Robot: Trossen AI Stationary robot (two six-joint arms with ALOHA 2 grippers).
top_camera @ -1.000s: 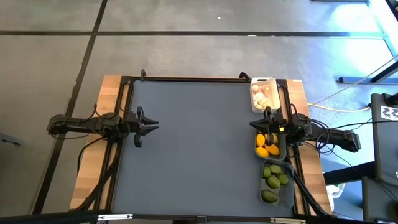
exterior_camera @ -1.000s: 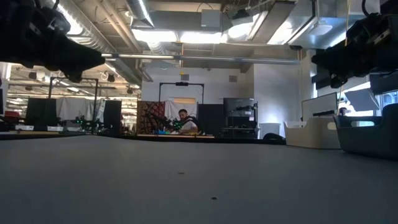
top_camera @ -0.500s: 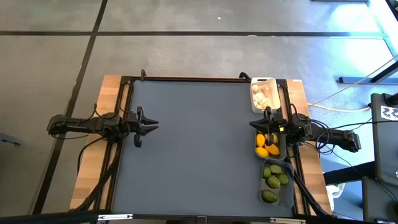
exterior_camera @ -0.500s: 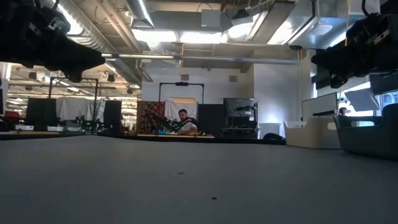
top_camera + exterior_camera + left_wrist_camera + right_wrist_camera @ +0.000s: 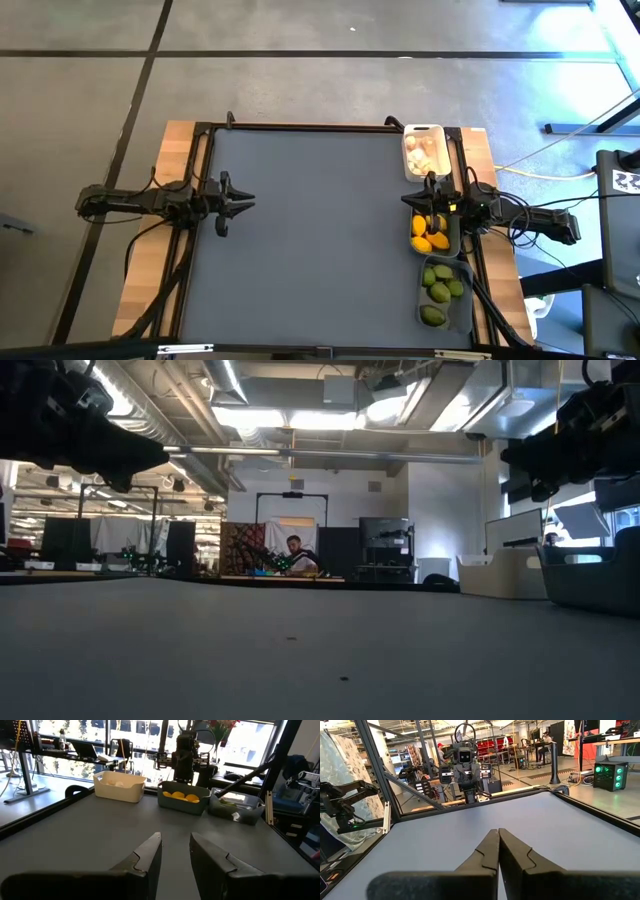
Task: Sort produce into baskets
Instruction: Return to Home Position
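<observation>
Dark left gripper (image 5: pixel 247 203), fingers (image 5: pixel 149 854) slightly parted, hangs at the grey table's (image 5: pixel 320 240) left edge; dark right gripper (image 5: pixel 409 203), fingers (image 5: pixel 488 851) together, at its right.

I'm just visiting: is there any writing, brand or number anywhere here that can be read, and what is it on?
No text can be read in any view.
White basket, dark basket, grey basket: no label shows.
Left gripper, right gripper: no marking shows.
White card off the table's right side: black marks, too small to read.
Farther off, nothing is sharp enough to read.
</observation>
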